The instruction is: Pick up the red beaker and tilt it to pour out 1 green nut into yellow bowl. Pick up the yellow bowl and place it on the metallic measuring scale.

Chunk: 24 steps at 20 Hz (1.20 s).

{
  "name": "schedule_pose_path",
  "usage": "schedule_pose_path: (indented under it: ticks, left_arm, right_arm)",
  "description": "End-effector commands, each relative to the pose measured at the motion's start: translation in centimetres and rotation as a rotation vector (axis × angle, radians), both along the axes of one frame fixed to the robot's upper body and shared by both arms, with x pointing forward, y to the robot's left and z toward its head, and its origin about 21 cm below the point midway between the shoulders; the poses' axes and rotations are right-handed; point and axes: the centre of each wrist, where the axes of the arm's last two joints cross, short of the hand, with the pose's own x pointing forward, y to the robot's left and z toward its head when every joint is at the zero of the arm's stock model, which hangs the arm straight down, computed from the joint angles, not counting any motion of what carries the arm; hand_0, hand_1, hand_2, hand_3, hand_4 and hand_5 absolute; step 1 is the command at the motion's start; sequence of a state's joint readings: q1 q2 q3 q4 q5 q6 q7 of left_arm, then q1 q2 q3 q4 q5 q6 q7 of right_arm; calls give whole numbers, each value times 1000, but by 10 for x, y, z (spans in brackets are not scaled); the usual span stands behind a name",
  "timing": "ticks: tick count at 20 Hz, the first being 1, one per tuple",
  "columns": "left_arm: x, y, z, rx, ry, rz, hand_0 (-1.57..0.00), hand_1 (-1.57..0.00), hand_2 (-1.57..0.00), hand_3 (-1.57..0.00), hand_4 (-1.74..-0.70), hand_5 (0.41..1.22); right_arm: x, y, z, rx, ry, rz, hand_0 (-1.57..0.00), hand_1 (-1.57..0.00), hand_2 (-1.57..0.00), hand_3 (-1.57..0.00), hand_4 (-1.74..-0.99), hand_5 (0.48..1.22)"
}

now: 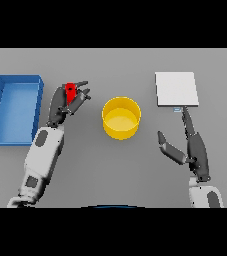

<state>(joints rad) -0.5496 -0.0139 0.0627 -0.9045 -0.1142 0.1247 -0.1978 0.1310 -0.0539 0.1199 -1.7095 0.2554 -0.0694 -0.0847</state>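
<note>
Two hands over desk (110,165). Left hand (67,102) had fingers curled round red beaker (71,91), beaker small, mostly hidden in grip, axis hard to tell. Bowl (121,117) lay just right of left hand, apart, mouth up; no nut visible inside. Pour called for carrying beaker rightward over bowl rim, then tilting toward it. Right hand (190,147) spread, idle, right of bowl, in front of scale (177,89), fingertip near scale's front edge; nearer hand for later bowl lift. Blue tray (0,110) far left.
</note>
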Motion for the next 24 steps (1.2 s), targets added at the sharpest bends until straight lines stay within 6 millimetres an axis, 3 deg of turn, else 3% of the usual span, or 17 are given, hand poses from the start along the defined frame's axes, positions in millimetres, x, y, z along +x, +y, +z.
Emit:
schedule_pose_path:
  ticks: [1,4,9,15,17,21,24]
  left_arm:
    - [3,0,9,7,-12,13,-1531,-1533,-1534,-1520,-1692,1118]
    - [5,-5,30,70,-60,-16,-1551,-1551,-1552,-1545,-1716,1114]
    - [10,-14,65,355,-65,-130,-1564,-1565,-1565,-1562,-1733,1125]
    - [7,-9,71,537,-51,-175,-1566,-1566,-1566,-1564,-1734,1114]
    - [11,-16,83,682,-59,-175,-1568,-1568,-1568,-1567,-1737,1128]
    - [12,-36,90,1003,-103,-220,-1570,-1570,-1570,-1569,-1739,1127]
    - [13,-42,95,1189,-153,-264,-1570,-1570,-1570,-1570,-1740,1173]
  right_arm:
    - [1,-1,2,-3,-11,-2,1,1,1,1,-1259,647]
    - [-1,-3,3,-10,-23,0,1,1,1,1,-1263,654]
    - [0,-4,4,-29,-18,-2,1,1,1,1,-1256,671]
    - [3,2,6,-25,-12,5,1,1,1,1,-1254,680]
    - [-3,2,4,-22,-9,12,1,1,1,1,-1254,683]
    - [-3,-3,4,-22,-5,8,1,1,1,1,-1256,690]
    - [3,-1,9,-16,-2,9,1,1,1,1,-1270,700]
